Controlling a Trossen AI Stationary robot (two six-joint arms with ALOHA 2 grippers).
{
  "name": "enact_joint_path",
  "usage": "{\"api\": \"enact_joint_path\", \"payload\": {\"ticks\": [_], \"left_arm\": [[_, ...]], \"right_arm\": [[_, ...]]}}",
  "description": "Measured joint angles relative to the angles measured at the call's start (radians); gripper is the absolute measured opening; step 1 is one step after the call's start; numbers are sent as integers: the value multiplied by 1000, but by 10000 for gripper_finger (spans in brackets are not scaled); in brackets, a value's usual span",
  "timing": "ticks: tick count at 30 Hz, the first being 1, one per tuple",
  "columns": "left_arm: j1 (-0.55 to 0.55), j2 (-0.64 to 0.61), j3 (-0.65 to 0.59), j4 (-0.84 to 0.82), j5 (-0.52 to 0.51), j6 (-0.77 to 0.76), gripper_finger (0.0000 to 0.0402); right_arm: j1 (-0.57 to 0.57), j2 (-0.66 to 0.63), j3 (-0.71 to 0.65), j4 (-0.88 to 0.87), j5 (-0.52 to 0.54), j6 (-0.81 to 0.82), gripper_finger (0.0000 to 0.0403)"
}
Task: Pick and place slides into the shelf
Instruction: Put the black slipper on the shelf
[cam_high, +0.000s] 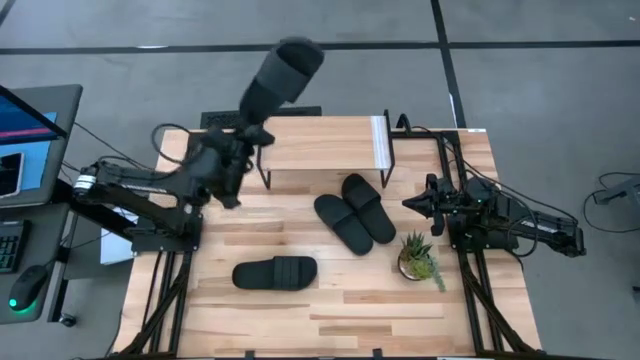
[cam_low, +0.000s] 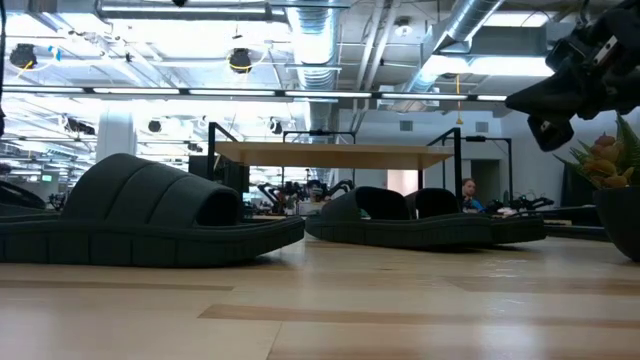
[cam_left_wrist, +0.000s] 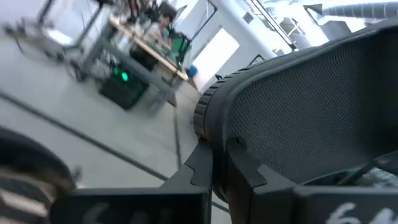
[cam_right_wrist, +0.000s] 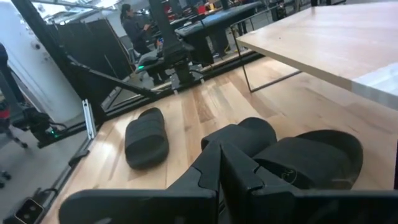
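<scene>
One slide (cam_high: 285, 68) in the left pincer (cam_high: 252, 128) — clamped, above the shelf (cam_high: 320, 145).

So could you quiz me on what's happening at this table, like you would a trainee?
1. How many slides lie on the table?
2. True or false: the shelf already has a slide on top.
3. Which gripper holds the raised slide? A) the left one B) the right one C) neither

Key:
1. Three: one alone, two side by side.
2. False.
3. A: the left gripper. The right gripper is shut, near the plant.
</scene>
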Motion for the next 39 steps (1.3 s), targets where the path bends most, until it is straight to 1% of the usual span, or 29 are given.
{"api": "enact_joint_path", "payload": {"ticks": [4, 6, 8, 11, 14, 16, 17, 19, 22, 23, 25, 28, 31, 35, 39], "left_arm": [[48, -25, 80, -9, 33, 264, 2], [60, -31, 130, -47, 34, 350, 2], [69, -31, 176, -105, 27, 378, 2], [87, -29, 237, -217, 27, 350, 2], [118, -30, 287, -351, 50, 252, 2], [146, -30, 317, -481, 82, 152, 2], [162, -30, 332, -566, 115, 87, 2], [201, -29, 368, -772, 202, -92, 2], [280, -18, 424, -1107, 387, -419, 2], [299, -11, 429, -1200, 427, -513, 2], [320, 7, 423, -1369, 472, -676, 0], [321, 39, 413, -1541, 523, -857, 0], [321, 71, 414, -1620, 596, -932, 0], [322, 93, 414, -1643, 729, -935, 1], [325, 99, 414, -1672, 825, -949, 1]], "right_arm": [[0, 0, 0, -1, 4, 26, 0], [0, 0, 0, -1, 13, 39, 0], [0, 0, 0, -1, 27, 53, 0], [0, 0, 0, -2, 49, 61, 0], [0, 0, 0, -1, 49, 62, 0], [0, 0, 0, -2, 50, 62, 0], [0, 0, 0, -2, 49, 62, 0], [0, 0, 0, -4, 49, 61, 0], [0, 0, 0, -20, 49, 61, 0], [0, 0, 0, -31, 49, 61, 0], [0, 0, 0, -56, 48, 61, 0], [0, 0, 0, -95, 46, 61, 0], [0, 0, -1, -122, 46, 61, 0], [0, 0, -1, -122, 46, 56, 0], [0, 0, -1, -122, 46, 54, 0]]}}
